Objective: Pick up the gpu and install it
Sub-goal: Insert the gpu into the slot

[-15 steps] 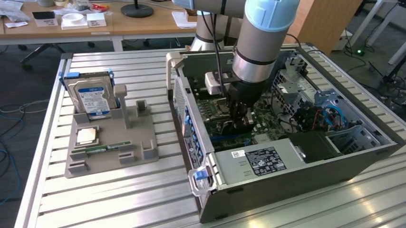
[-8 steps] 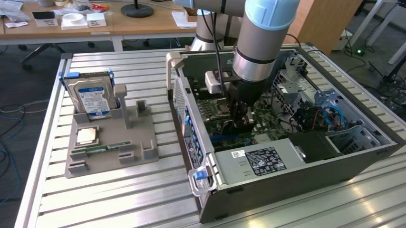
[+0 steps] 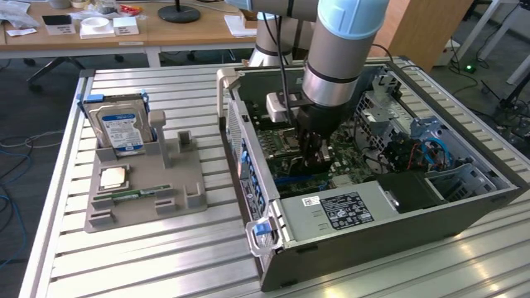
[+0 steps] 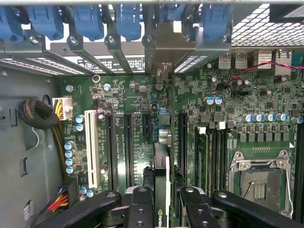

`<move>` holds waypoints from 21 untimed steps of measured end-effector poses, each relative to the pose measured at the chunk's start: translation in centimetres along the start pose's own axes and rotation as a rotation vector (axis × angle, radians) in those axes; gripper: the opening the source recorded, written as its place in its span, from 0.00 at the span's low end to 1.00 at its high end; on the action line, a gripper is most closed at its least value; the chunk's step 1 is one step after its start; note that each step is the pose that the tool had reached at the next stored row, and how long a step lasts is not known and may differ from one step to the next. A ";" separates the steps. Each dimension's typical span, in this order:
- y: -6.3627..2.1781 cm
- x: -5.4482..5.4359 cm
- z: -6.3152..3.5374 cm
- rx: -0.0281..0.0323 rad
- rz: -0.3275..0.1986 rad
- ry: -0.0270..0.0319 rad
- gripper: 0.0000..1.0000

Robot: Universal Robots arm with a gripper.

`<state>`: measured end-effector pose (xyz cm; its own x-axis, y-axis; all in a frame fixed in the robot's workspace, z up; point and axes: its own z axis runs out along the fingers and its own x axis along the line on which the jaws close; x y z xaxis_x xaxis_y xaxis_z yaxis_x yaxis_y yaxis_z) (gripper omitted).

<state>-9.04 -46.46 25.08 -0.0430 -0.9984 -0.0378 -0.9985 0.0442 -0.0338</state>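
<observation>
The pincer is down inside the open computer case, its two black fingers clenched on the gpu, which stands edge-on between them. In the wrist view the card is a thin upright strip with a black side and a pale edge, running from the fingers out over the green motherboard, in line with the long dark expansion slots. Whether its lower edge sits in a slot or just above one cannot be told. In the exterior view the pincer is low over the board, the card largely hidden behind it.

Just to one side of the held card lies a white slot; on the other side are the memory slots and, further off, the open processor socket. Beyond the card's far end runs a row of blue retaining clips above the metal slot covers at the case's rear wall. A bundle of yellow and black cables curves along the bare metal wall of the case beside the board.

Outside the case, well away from the pincer toward the exterior view's left, a grey holder tray sits on the slatted metal tabletop. It carries a hard drive standing upright, a processor chip lying flat, and a narrow green memory stick.
</observation>
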 end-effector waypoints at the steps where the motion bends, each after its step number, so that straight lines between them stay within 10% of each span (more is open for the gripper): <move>1: 0.01 0.0 0.00 0.0001 0.000 -0.0001 0.26; 21: 0.32 -0.1 0.44 0.0098 -0.014 0.0005 0.26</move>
<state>-9.34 -46.37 24.62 -0.0289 -0.9989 -0.0367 -0.9986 0.0305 -0.0440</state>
